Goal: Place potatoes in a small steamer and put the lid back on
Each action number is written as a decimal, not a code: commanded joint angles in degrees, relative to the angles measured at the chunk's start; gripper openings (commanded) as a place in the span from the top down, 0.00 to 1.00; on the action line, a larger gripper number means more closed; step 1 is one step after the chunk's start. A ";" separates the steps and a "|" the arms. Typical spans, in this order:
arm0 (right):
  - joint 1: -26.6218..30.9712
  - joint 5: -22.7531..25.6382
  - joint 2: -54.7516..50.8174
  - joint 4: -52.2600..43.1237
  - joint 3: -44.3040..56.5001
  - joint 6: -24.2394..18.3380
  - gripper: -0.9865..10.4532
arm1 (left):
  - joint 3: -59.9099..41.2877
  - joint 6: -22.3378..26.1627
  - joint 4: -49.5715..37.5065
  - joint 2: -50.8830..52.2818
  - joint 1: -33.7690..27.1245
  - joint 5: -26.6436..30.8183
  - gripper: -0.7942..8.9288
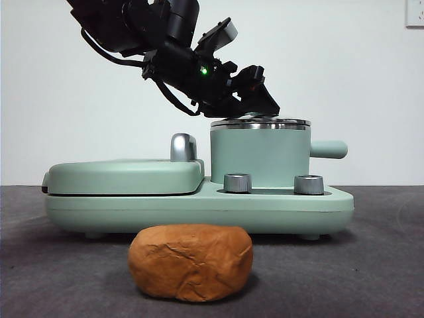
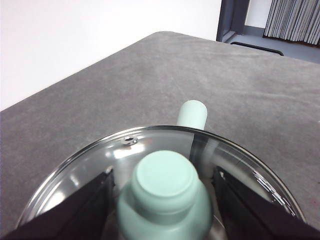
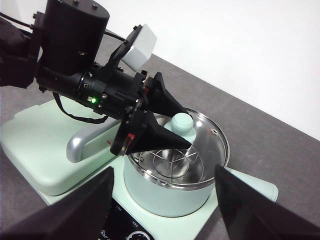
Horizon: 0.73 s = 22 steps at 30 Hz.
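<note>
My left gripper [image 2: 162, 192] straddled the lid's [image 2: 235, 165] knob [image 2: 164, 195], jaws wide, not yet pinching. The lid sat on the steamer [image 1: 260, 156]; glass, slippery, fragile, so the knob was my hold. The potato [image 1: 191, 262] lay on the table.

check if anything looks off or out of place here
Nothing damaged or spilled. The potato lies on the table in front of the cooker, not in the steamer. The left hand straddles the knob of the lid, open.
</note>
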<state>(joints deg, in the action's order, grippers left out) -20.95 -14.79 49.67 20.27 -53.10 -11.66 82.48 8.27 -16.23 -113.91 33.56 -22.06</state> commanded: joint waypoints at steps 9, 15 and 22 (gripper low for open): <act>-0.31 0.04 0.28 -0.52 -1.01 0.76 0.64 | 1.49 -0.42 -0.13 -1.55 0.59 0.61 0.86; -0.31 0.07 0.31 -0.52 -1.01 0.76 0.64 | 1.49 -0.42 -0.11 -0.90 0.59 0.66 0.91; -0.31 0.07 0.31 -0.52 -1.01 0.76 0.64 | 1.49 -0.17 -0.07 3.08 0.42 0.66 0.91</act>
<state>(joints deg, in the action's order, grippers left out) -20.95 -14.79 49.67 20.29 -53.10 -11.66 82.87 8.29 -14.94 -112.53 33.67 -21.19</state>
